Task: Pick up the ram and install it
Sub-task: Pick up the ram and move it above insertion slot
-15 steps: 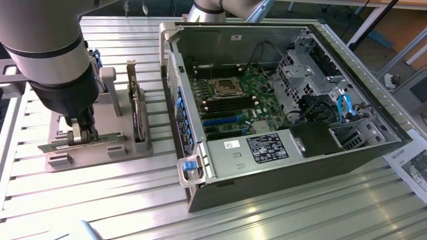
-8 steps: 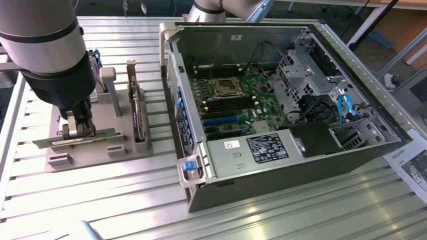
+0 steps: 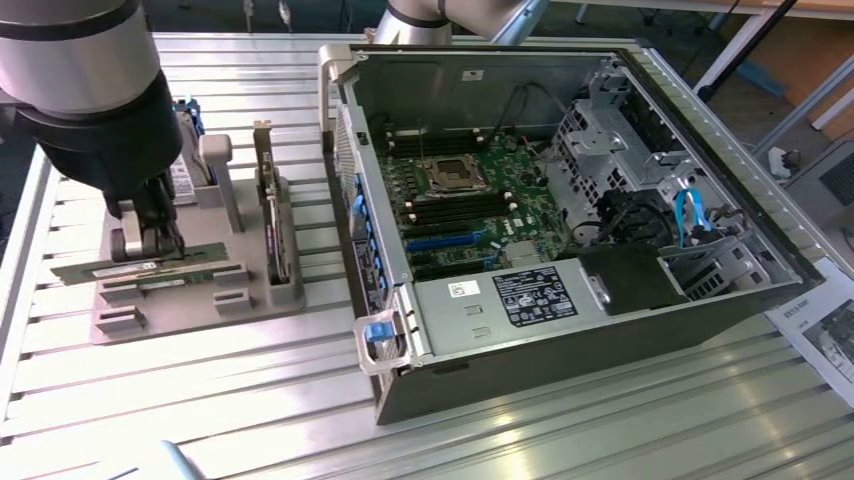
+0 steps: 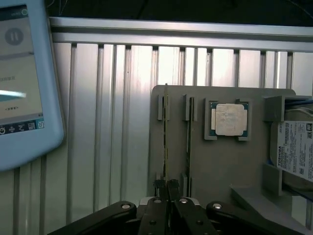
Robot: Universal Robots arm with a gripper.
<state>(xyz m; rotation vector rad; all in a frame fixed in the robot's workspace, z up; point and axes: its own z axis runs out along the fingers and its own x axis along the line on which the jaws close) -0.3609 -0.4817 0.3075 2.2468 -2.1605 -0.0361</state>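
The claw (image 4: 167, 188) is closed narrowly on the ram (image 4: 165, 132), which is held on edge above the grey holder (image 4: 225, 161) on the desk (image 4: 112, 122), at the exterior view's left of the computer case (image 3: 534, 360)

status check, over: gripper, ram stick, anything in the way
Gripper shut on thin green ram stick. Stick is lifted out of its slot, above grey plastic holder. Second ram stick alongside, apart from the fingers; nothing blocking.

Thin green ram (image 3: 107, 269) held on edge above grey holder (image 3: 200, 312)
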